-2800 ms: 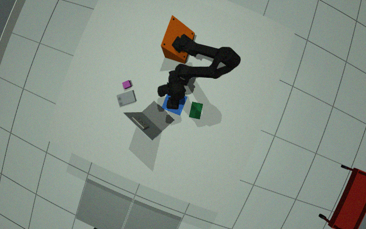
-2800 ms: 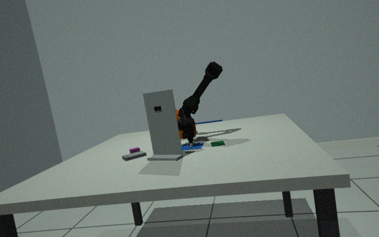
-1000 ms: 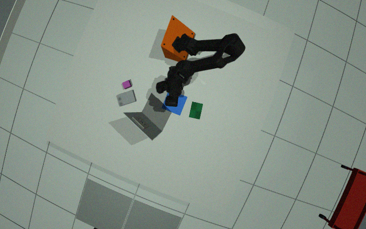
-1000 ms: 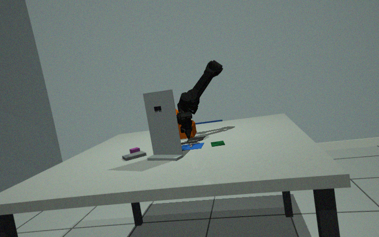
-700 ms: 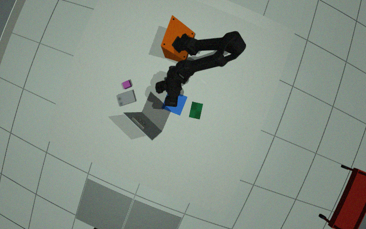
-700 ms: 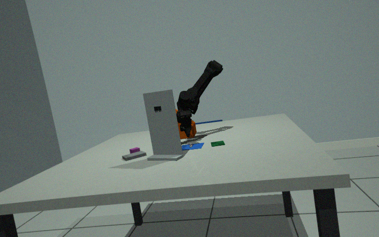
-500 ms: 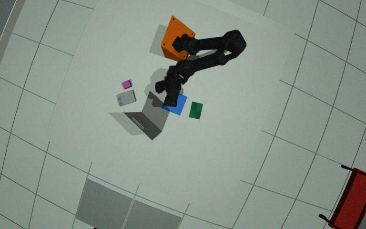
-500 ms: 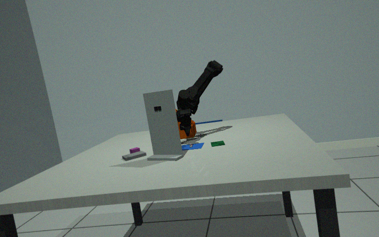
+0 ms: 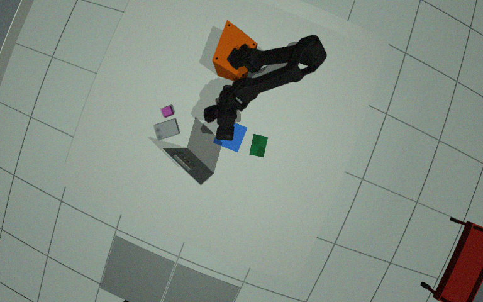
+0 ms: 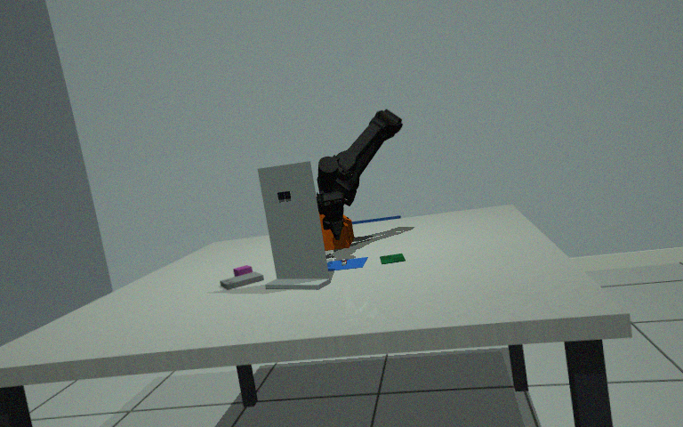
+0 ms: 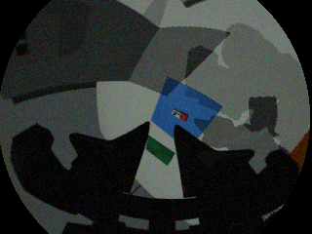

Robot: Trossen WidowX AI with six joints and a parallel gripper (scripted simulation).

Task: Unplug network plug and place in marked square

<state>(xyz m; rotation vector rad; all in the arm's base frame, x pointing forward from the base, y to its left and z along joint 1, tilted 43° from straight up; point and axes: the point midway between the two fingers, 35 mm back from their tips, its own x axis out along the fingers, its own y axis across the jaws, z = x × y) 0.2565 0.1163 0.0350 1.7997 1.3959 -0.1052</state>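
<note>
tool (image 11: 160, 150) open above small plug (image 11: 179, 116) on flat blue square (image 11: 195, 100).

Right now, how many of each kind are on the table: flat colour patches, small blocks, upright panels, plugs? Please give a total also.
Flat patches: 2 (blue, green)
Small blocks: 2 (purple, gray)
Upright panels: 1
Plugs: 1, lying on the blue patch
Total: 6
</note>
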